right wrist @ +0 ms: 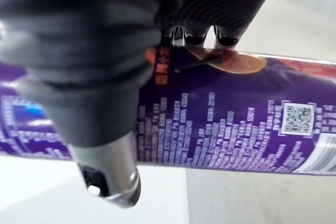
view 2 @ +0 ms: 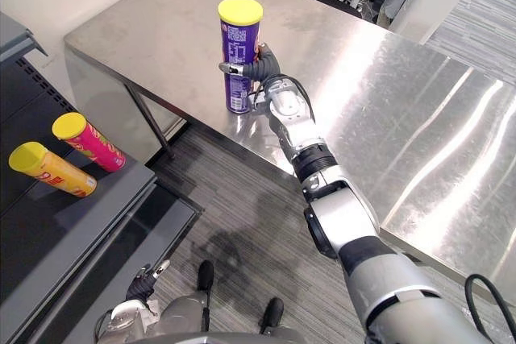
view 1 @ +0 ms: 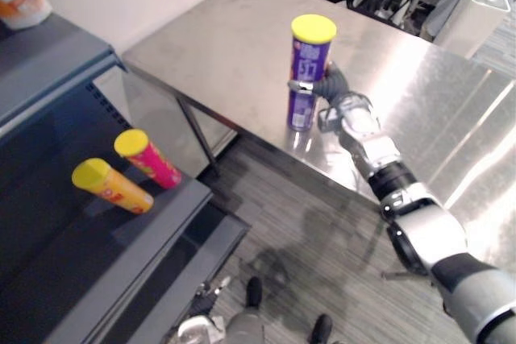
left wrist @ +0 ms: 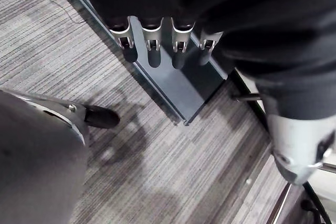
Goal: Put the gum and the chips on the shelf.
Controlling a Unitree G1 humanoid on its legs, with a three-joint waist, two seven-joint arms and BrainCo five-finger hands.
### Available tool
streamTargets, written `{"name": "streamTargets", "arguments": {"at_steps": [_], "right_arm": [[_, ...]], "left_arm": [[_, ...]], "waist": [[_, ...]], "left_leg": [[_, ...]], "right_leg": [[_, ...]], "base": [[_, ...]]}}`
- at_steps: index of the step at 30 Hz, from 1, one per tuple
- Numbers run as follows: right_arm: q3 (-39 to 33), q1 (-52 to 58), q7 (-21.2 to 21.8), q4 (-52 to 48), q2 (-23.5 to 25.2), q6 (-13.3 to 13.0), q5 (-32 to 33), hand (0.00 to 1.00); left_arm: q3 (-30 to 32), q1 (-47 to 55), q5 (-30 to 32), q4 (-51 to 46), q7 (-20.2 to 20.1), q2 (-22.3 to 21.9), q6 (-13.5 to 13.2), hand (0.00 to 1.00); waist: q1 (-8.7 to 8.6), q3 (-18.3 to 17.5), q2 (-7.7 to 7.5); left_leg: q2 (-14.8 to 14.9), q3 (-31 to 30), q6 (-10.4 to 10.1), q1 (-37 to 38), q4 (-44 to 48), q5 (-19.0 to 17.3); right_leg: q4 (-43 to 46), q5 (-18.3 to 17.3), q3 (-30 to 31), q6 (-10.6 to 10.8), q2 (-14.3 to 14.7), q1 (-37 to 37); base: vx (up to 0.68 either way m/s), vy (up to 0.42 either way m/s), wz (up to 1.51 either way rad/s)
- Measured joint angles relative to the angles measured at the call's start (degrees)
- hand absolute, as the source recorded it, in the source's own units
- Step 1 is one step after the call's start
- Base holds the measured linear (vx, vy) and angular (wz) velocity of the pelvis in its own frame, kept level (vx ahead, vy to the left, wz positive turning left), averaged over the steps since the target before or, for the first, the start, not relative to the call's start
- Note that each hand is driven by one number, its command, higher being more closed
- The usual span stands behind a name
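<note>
- The tall purple chip can [view 1: 310, 70] with a yellow lid stands up straight on the shiny steel table [view 1: 226, 38], close to the table's near edge.
- The right hand [view 2: 266, 66] has its fingers [view 1: 301, 84] and thumb curled round the middle of the can.
- The can is tall and smooth. If the hold is loose, it could slide down through the fingers or tip over when it goes up.
- The right wrist view is too close to show how tight the hold is. It may be firm enough.
- A bump or a push to the side could knock the can off the edge and onto the floor.
- The dark grey shelf [view 1: 81, 271] is close beside the table, over on the left. On the carry there, the can could swing or slip.
- A yellow can [view 1: 113, 187] and a pink can [view 1: 149, 159], both with yellow lids, stand upright on the shelf, just beside each other. The purple can could hit them and make them fall over.
- The left hand [left wrist: 154, 51] hangs low near the floor by the shelf. Its fingers are straight, side by side in a row, and hold nothing.
</note>
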Motion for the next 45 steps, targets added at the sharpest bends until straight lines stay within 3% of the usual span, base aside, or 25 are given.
{"name": "streamTargets", "arguments": {"at_steps": [5,8,11,14,16,19,26,30,36,39,42,45], "right_arm": [[-0.02,0.29,-1.10,-3.56,0.76,0.87,0.14,1.00],[-0.74,3.72,-2.08,-14.44,0.22,0.66,0.82,1.00],[-1.01,10.26,-1.89,-28.15,-1.83,-1.42,1.39,1.00],[-1.65,16.56,-1.00,-36.65,-4.93,-2.79,3.16,1.00],[-2.14,20.34,-0.20,-40.36,-5.72,-3.25,4.69,1.00],[-2.17,25.33,0.57,-43.32,-6.46,-3.31,5.24,1.00],[-2.51,38.05,3.55,-52.73,-10.63,-3.35,7.40,1.00],[-8.14,45.84,5.46,-57.36,-12.50,-3.59,7.49,1.00],[-13.64,52.18,5.54,-59.62,-14.41,-3.73,7.45,1.00],[-14.56,54.74,5.53,-59.79,-14.42,-3.95,7.38,1.00],[-14.58,56.38,5.48,-59.80,-13.72,-3.95,7.34,1.00],[-14.28,56.47,5.36,-59.78,-10.80,-3.97,7.35,1.00]], "left_arm": [[0.07,0.02,0.05,0.02,0.20,0.04,0.07,0.00],[0.58,0.25,0.07,0.05,0.22,0.09,0.15,0.00],[1.81,0.93,0.22,0.16,0.15,0.06,0.49,0.00],[1.86,0.94,0.84,0.32,-0.03,0.08,1.05,0.00],[1.88,1.51,1.15,0.54,-0.23,0.14,1.12,0.00],[1.77,1.88,1.32,1.23,-0.26,1.02,1.33,0.00],[1.63,2.43,3.02,2.17,-0.53,1.59,1.43,0.00],[1.65,3.31,3.08,2.42,-1.52,1.91,1.86,0.00],[1.65,4.55,3.41,2.44,-2.17,1.90,2.15,0.00],[1.69,5.24,3.71,2.54,-2.22,1.95,2.16,0.00],[1.86,5.28,4.41,3.60,-2.41,2.07,2.18,0.00],[2.19,5.39,4.43,4.77,-2.75,2.49,2.64,0.00]], "waist": [[-0.07,0.03,-0.04],[-1.31,0.02,-0.06],[-2.84,-0.02,-0.11],[-3.26,-0.10,-0.15],[-4.63,-0.15,-0.23],[-6.03,-0.75,-0.28],[-7.13,-2.91,-0.81],[-8.79,-4.22,-0.67],[-9.18,-5.66,0.22],[-9.33,-5.96,0.78],[-9.37,-5.99,0.85],[-9.23,-4.70,0.88]], "left_leg": [[0.28,1.66,-0.09,1.07,0.00,-0.09],[0.43,2.64,-0.18,1.85,0.00,-0.26],[0.54,3.45,-0.28,2.82,-0.01,-0.49],[0.79,4.87,-0.46,3.88,-0.03,-0.69],[0.94,5.06,-0.48,4.12,-0.03,-0.70],[1.25,6.29,-0.65,4.61,-0.14,-0.83],[1.89,7.56,-0.97,5.69,-0.03,-1.05],[1.93,7.78,-1.07,6.25,-0.03,-1.14],[2.02,8.51,-1.55,7.40,-0.03,-1.62],[2.18,8.74,-1.87,8.55,0.01,-1.89],[2.02,7.98,-1.88,8.75,0.48,-1.93],[2.47,5.75,-1.72,5.75,9.34,-5.06]], "right_leg": [[0.10,0.23,1.69,-0.32,0.02,0.08],[0.34,0.24,2.49,-0.33,0.01,0.25],[0.79,0.23,3.28,-0.32,-0.06,0.52],[1.17,0.23,4.78,-0.31,0.01,0.45],[1.34,0.23,4.98,-0.31,0.14,0.50],[1.50,0.23,6.24,-0.31,0.38,0.19],[0.99,0.56,7.62,-0.74,0.99,0.53],[1.01,0.56,7.88,-0.74,1.03,0.95],[1.77,0.27,8.84,-1.12,1.05,1.19],[5.08,-1.35,9.16,-1.66,1.02,0.65],[12.77,-5.17,8.93,-1.95,0.37,-2.28],[20.54,-9.37,7.35,-2.72,-0.95,-3.59]], "base": [[-0.01,0.004,-0.16],[-0.01,0.004,-0.17],[-0.01,0.006,-0.16],[-0.02,0.003,-0.25],[-0.02,-0.005,-0.14],[-0.01,-0.009,-0.19],[0.02,-0.017,-0.11],[0.00,-0.003,-0.01],[-0.01,-0.002,-0.09],[-0.01,0.002,-0.04],[-0.02,-0.006,0.12],[-0.05,-0.074,0.40]]}}
